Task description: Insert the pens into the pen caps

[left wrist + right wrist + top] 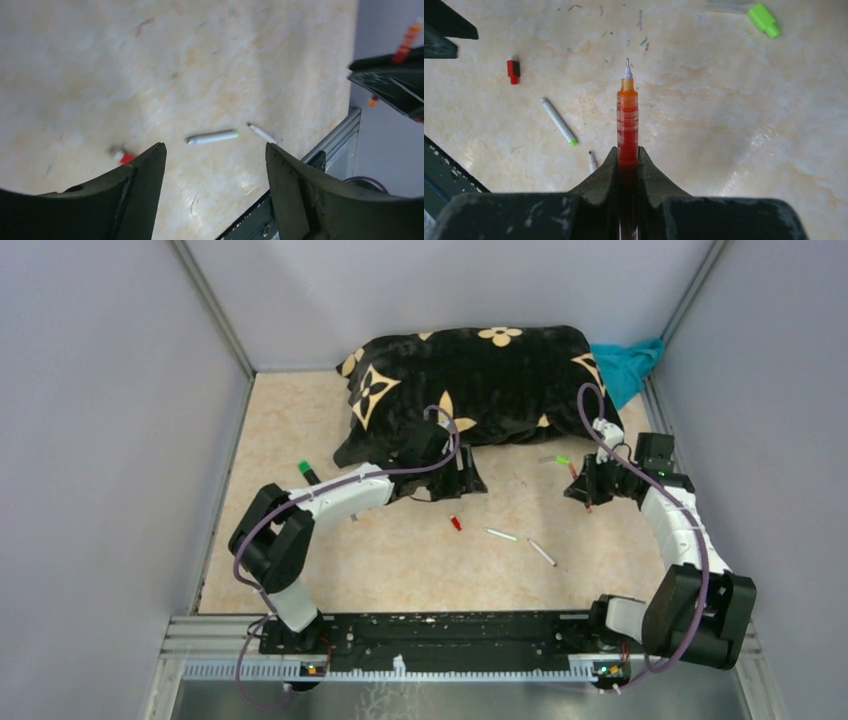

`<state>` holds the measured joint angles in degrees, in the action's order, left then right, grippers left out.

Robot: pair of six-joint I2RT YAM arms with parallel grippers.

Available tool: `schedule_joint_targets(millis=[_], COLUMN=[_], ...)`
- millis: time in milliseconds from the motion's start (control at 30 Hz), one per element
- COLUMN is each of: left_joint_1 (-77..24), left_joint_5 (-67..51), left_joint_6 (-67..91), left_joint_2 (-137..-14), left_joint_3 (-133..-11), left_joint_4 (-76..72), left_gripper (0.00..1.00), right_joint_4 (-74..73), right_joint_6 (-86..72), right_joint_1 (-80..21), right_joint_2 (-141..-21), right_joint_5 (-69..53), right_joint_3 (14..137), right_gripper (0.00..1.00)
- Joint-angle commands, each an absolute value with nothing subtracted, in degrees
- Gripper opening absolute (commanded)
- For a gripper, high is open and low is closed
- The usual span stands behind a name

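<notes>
Table (338, 568): pens and caps lie scattered loose across it, with a black flowered pillow (470, 380) along the far edge.
Right gripper (628, 156): pinching the red pen (627, 117), held off the table at the right, bare tip pointing away, no cap on it.
Left gripper (215, 150): fingers spread wide, nothing between them, hovering near the pillow, left of centre.
Black marker (309, 475): alone at far left, green end showing.
Loose pens: the white pen (558, 121) with a green end and a second thin pen (541, 552) lie near centre; we see no cap on either.
Red cap (513, 71): on the table left of the white pen, empty.
Green cap (764, 20): far right, against a pale barrel; we cannot tell whether it is seated.
Progress: early, we judge. No pairing is plainly finished, and nearly all remain.
</notes>
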<state>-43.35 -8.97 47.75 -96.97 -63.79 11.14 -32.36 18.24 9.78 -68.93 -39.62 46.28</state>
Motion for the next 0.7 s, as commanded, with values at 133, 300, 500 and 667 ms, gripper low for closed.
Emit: schedule_joint_targets(millis=[133, 300, 500, 667], left_joint_1=[-43.5, -43.51, -43.43, -43.42], left_joint_5=[-26.68, -28.72, -27.34, -22.25], left_joint_6=[16.5, 11.64, 18.83, 22.6], left_joint_2=[-110.48, -117.51, -123.04, -125.28], left_joint_3=[-83.27, -88.27, -93.36, -94.18], left_joint_4=[-1.18, -11.97, -15.15, -15.6], left_gripper=[0.75, 0.74, 0.64, 0.59], right_joint_4=[-28.09, -27.5, -26.13, -22.11], right_joint_6=[15.93, 16.13, 19.34, 18.89], right_joint_1=[18.17, 20.01, 18.64, 13.66], right_joint_2=[-69.43, -70.21, -81.54, -89.71], right_joint_5=[-43.11, -43.09, -38.96, -33.89], right_joint_3=[48.17, 47.87, 53.34, 58.73], right_gripper=[0.0, 0.0, 0.0, 0.0])
